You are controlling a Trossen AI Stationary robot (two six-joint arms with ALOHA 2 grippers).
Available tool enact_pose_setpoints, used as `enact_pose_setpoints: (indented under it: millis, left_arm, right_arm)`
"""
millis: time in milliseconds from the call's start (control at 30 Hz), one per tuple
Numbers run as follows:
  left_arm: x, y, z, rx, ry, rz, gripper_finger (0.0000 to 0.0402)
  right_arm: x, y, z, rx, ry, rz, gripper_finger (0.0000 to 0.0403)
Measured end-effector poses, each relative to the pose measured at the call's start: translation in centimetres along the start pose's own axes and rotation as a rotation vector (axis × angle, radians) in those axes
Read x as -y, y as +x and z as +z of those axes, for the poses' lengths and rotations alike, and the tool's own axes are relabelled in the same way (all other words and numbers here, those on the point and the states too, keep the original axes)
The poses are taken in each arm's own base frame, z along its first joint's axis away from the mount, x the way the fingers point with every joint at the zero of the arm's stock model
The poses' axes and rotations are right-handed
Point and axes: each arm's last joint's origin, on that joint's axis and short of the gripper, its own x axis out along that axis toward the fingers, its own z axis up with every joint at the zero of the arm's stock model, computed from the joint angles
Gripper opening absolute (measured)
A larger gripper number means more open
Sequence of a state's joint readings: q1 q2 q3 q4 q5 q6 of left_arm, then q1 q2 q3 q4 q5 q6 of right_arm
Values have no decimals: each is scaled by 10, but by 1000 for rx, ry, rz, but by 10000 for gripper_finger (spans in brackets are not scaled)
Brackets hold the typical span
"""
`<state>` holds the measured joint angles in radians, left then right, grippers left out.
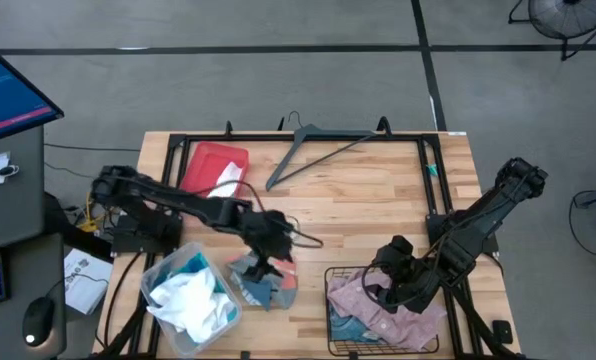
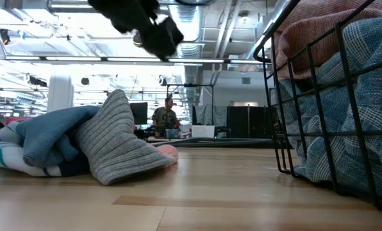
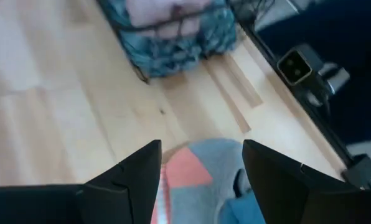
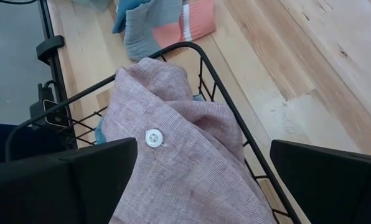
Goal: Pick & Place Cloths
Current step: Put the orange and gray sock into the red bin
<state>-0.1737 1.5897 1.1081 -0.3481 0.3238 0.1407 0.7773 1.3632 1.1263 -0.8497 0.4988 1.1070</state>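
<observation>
Grey-and-pink cloth heap (image 1: 263,282) crumpled, no clear long axis, left claw (image 1: 267,268) released above, right claw (image 1: 386,290) spread over pink shirt (image 4: 179,155).

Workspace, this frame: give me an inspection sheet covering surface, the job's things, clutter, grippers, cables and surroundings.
Surface: wooden table, mostly bare at centre.
Job's things: cloth pile on the table near the front edge; pink shirt in the wire basket; white cloth in a clear bin.
Clutter: grey hanger; red tray.
Grippers: left gripper jaws open, above the cloth pile; right gripper jaws open, over the basket.
Cables: a dark cable loops off the left arm.
Surroundings: a person seated far behind; a fan on the floor.
</observation>
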Motion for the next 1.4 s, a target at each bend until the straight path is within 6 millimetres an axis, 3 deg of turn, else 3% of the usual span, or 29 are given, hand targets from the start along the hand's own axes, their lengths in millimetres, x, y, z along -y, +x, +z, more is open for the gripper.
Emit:
enact_pose_setpoints:
  millis: [267,467,833,967,1200,1300,1400]
  left_arm:
    - [4,47,-16,-145,61,-104,208]
    - [9,71,-28,-214,76,-134,208]
    - [16,77,-31,-228,137,-155,200]
    - [15,81,-34,-244,131,-156,152]
    - [15,82,-34,-241,132,-155,18]
    - [14,77,-30,-233,139,-108,6]
    - [11,59,-20,-200,157,1,1]
  right_arm:
    - [1,0,0,-5,-11,-5,363]
    - [0,0,0,-5,-10,-3,363]
    - [0,0,0,-5,-10,-3,363]
    - [0,0,0,-4,-9,-2,363]
    - [0,0,0,-3,-9,0,363]
    - [0,0,0,-3,-9,0,363]
    - [0,0,0,-3,-8,0,363]
